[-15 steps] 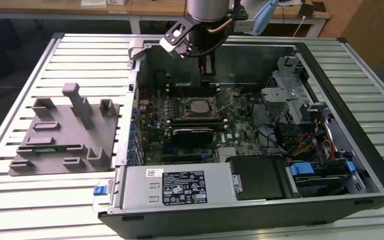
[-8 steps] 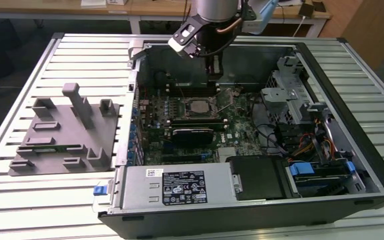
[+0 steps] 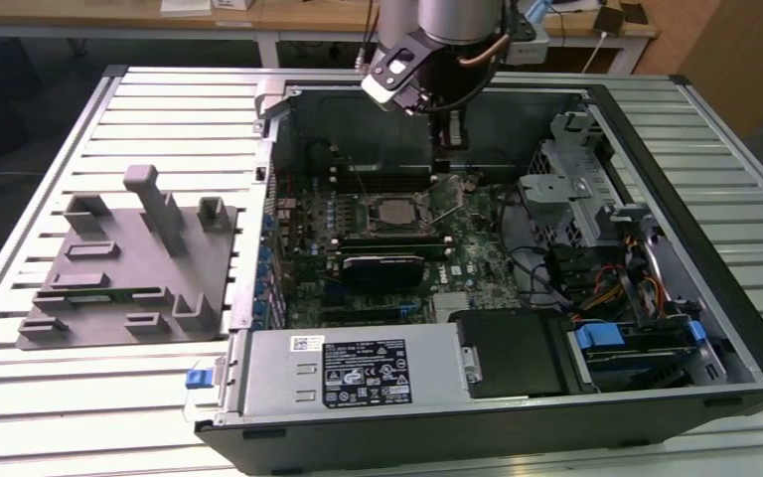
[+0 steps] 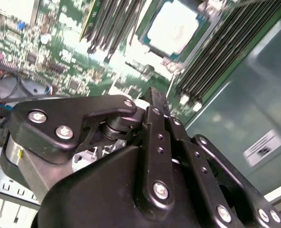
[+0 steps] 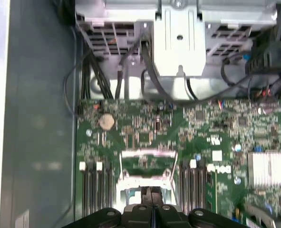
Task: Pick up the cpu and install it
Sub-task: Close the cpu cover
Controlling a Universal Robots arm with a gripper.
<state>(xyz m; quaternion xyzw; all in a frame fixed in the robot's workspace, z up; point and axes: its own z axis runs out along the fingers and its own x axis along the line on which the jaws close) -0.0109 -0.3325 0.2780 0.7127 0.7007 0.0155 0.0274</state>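
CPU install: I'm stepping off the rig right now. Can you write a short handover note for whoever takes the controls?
The pincer: shut, nothing held, hovering inside the open computer case above the motherboard, close to the socket.
The CPU: lying in the motherboard socket, silver top up, apart from the pincer.
Done: the CPU is picked up and placed in the socket.
Left: the thin socket lever looks raised in the exterior view, so the CPU seems not latched yet. I cannot tell whether it is fully seated.

Square silver-white cpu (image 4: 171, 27), lying flat, seated in green motherboard (image 4: 59, 66)
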